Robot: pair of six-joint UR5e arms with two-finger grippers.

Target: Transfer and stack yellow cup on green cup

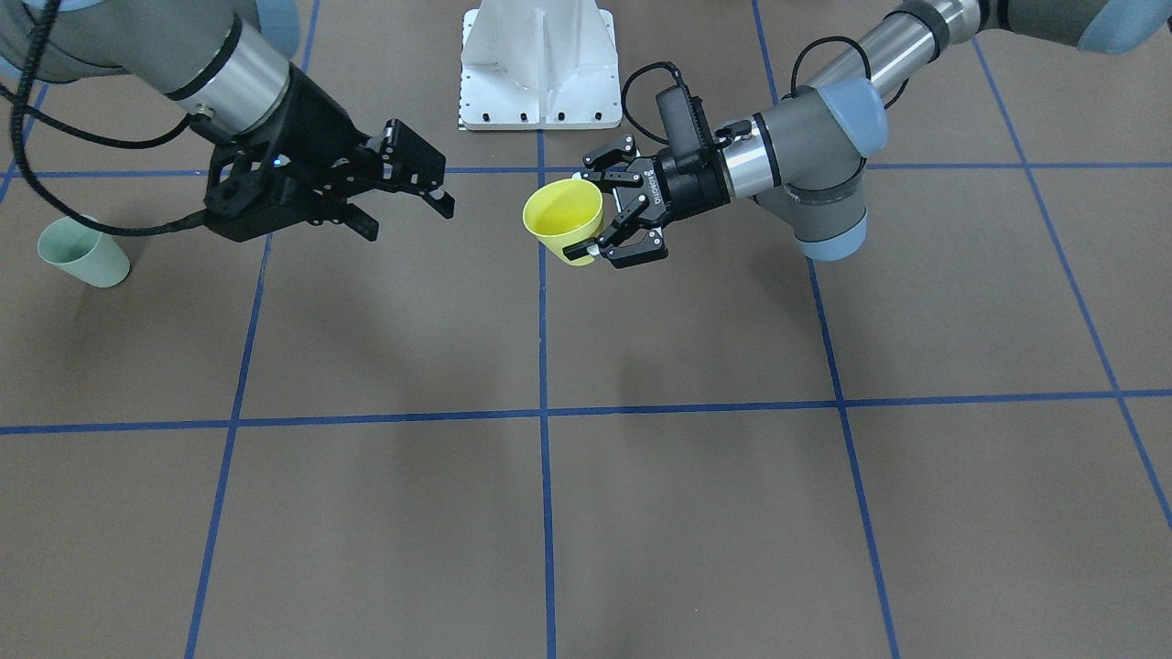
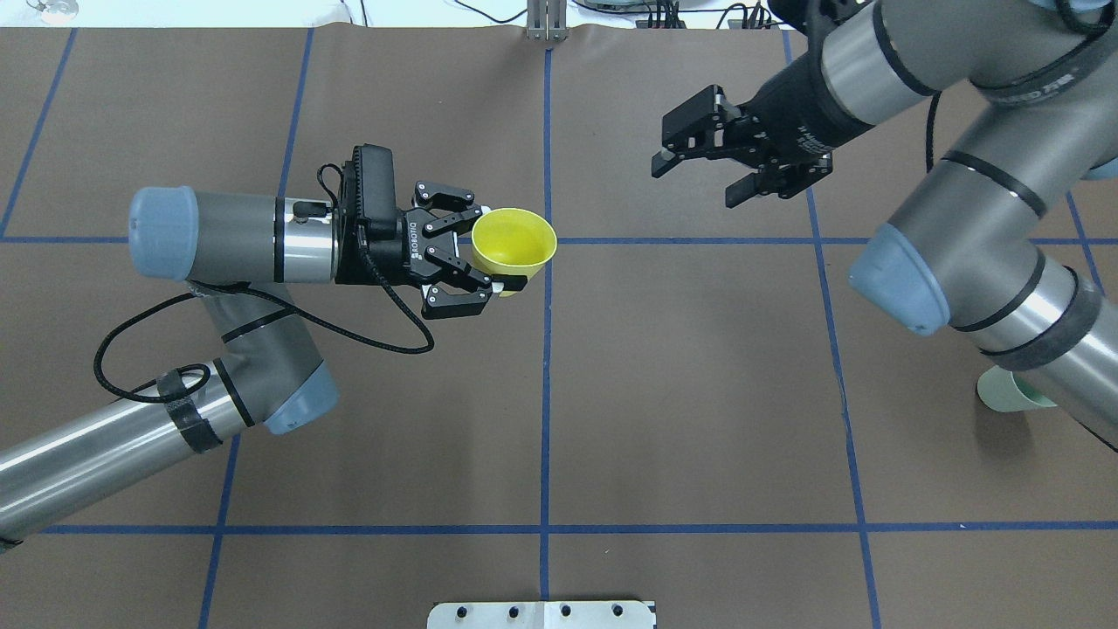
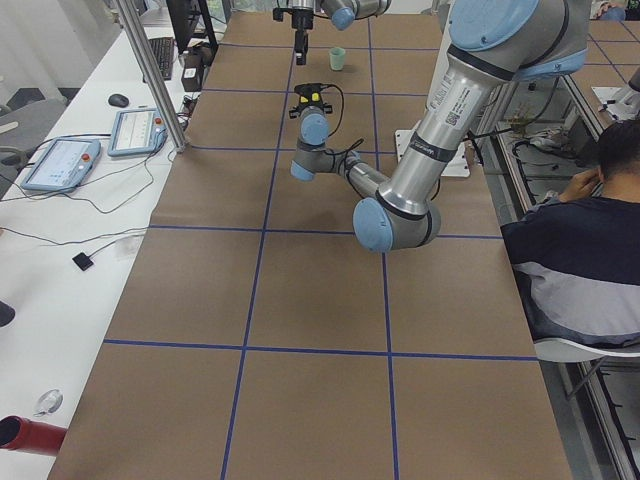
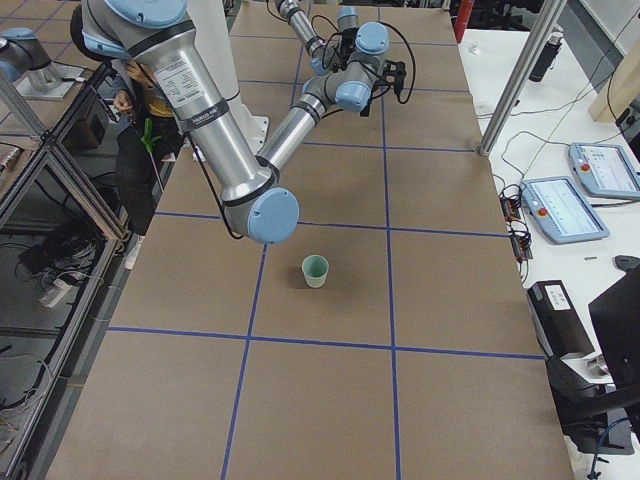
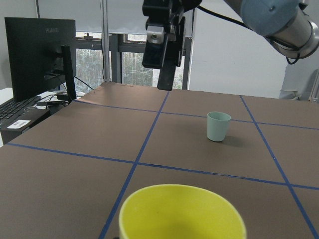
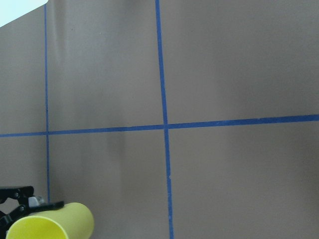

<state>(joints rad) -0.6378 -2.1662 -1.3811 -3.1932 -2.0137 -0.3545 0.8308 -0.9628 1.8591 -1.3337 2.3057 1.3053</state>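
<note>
My left gripper point(image 2: 496, 252) is shut on the yellow cup point(image 2: 514, 248) and holds it above the table near the centre line, tilted with its mouth showing. The cup also shows in the front view point(image 1: 563, 218), at the bottom of the left wrist view point(image 5: 182, 211), and in a corner of the right wrist view point(image 6: 50, 225). My right gripper point(image 2: 696, 182) is open and empty, in the air across the centre line from the cup point(image 1: 409, 217). The green cup point(image 1: 82, 253) stands upright on the table on my right side, partly hidden under my right arm in the overhead view point(image 2: 1004, 393).
The brown table is marked with a grid of blue tape lines point(image 2: 546, 393). The white robot base plate point(image 1: 540, 64) sits at my edge of the table. A seated person point(image 3: 590, 230) is beside the table. Tablets and cables point(image 4: 565, 205) lie off the far edge.
</note>
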